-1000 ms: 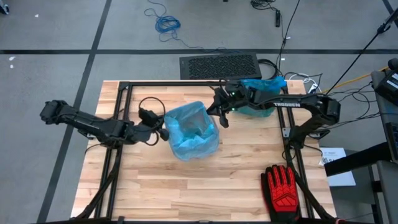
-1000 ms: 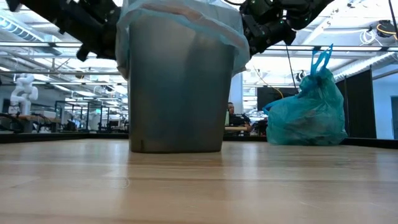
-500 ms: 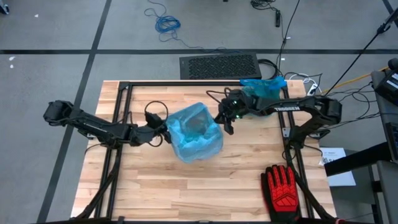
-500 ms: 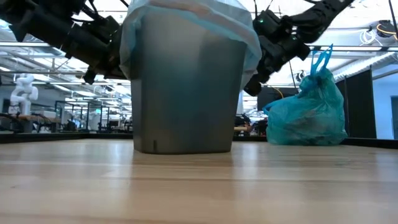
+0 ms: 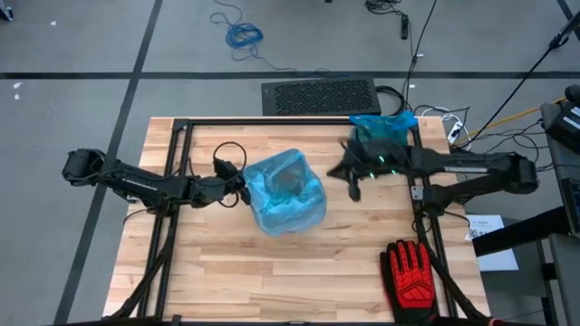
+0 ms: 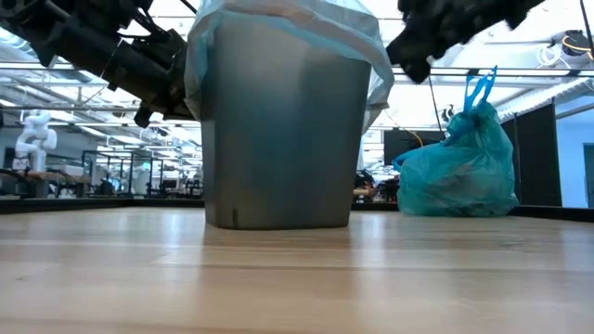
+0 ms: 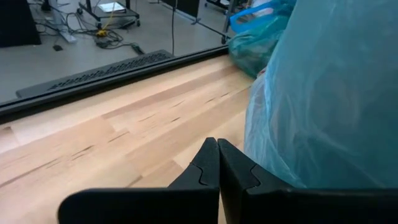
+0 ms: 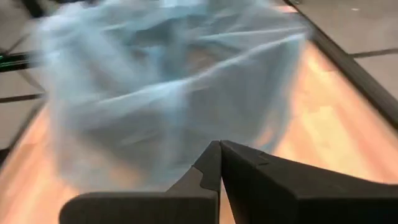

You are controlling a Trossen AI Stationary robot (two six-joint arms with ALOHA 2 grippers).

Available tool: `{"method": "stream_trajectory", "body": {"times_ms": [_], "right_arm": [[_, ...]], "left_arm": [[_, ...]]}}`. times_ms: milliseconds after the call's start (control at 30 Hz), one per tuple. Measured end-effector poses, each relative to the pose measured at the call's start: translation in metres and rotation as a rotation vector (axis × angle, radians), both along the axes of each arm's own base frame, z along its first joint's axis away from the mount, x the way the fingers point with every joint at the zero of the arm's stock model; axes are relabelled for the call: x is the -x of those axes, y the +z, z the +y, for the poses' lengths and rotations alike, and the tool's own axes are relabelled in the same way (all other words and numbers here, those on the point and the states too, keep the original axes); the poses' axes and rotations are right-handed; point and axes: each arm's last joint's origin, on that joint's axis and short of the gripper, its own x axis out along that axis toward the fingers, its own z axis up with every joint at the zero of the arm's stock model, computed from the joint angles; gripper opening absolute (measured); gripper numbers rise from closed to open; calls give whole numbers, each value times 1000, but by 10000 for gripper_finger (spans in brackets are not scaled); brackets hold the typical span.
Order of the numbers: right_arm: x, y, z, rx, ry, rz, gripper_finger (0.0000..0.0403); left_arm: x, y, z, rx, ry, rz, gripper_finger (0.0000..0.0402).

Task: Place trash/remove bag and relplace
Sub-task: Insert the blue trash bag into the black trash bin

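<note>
On the table, both arms' fingers are pressed together, empty, flanking the blue-lined bin; no writing legible.

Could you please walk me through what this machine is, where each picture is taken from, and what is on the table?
Two dark robot arms work at a wooden table. One picture looks straight down, one looks level across the tabletop, and two come from cameras on the wrists. A grey bin lined with a blue bag stands mid-table; a tied full bag sits at the far edge, a red glove near the front. The left gripper is beside the bin, the right gripper apart from it. Both have their fingers shut, holding nothing.
</note>
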Motion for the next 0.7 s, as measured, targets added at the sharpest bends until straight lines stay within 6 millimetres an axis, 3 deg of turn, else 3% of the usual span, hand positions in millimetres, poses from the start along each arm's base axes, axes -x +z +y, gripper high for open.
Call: {"method": "stream_trajectory", "body": {"times_ms": [167, 333, 500, 700], "right_arm": [[17, -22, 49, 13, 5, -46, 0], [22, -37, 86, 87, -17, -234, 0], [12, -45, 101, 185, -25, -268, 0], [-6, -76, 104, 214, -33, -155, 0]], "left_arm": [[0, 0, 3, 11, -7, 1, 0], [-1, 0, 6, 20, -14, 2, 0], [-1, 0, 7, 30, -26, -6, 0], [-4, -1, 8, 32, -25, -10, 0]]}}
